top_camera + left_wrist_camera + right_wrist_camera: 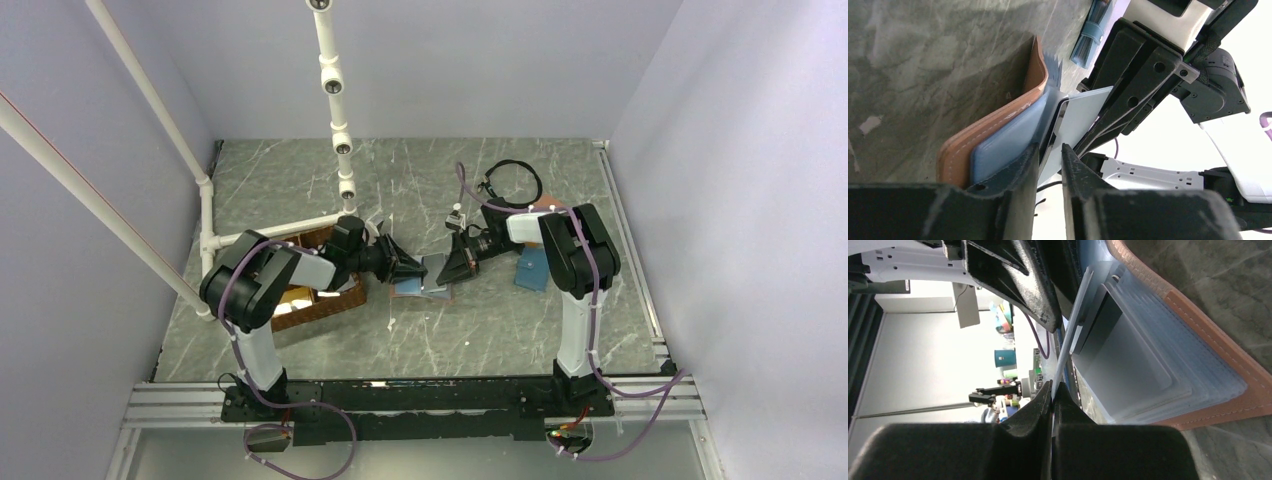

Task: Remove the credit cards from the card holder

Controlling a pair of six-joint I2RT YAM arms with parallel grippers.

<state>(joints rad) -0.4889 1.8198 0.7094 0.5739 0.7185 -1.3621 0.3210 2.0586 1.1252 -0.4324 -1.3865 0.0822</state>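
Light-blue pocket (1082,116) edge pinched in right jaws

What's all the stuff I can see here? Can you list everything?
card holder: one, salmon-brown outside, light-blue pockets, open between the arms
credit card: one for sure, grey-silver, sticking out of a pocket
blue wallet: one, teal-blue, right of the holder
basket: one, brown, left side
cable: one, black loop, far back
pipes: several, white, left side
table: one, grey-green marble, under everything
arms: two, black-and-white, meeting mid-table
left fingers: black, narrowly apart at the holder's pocket edge
right fingers: black, pinching the holder's pocket edge
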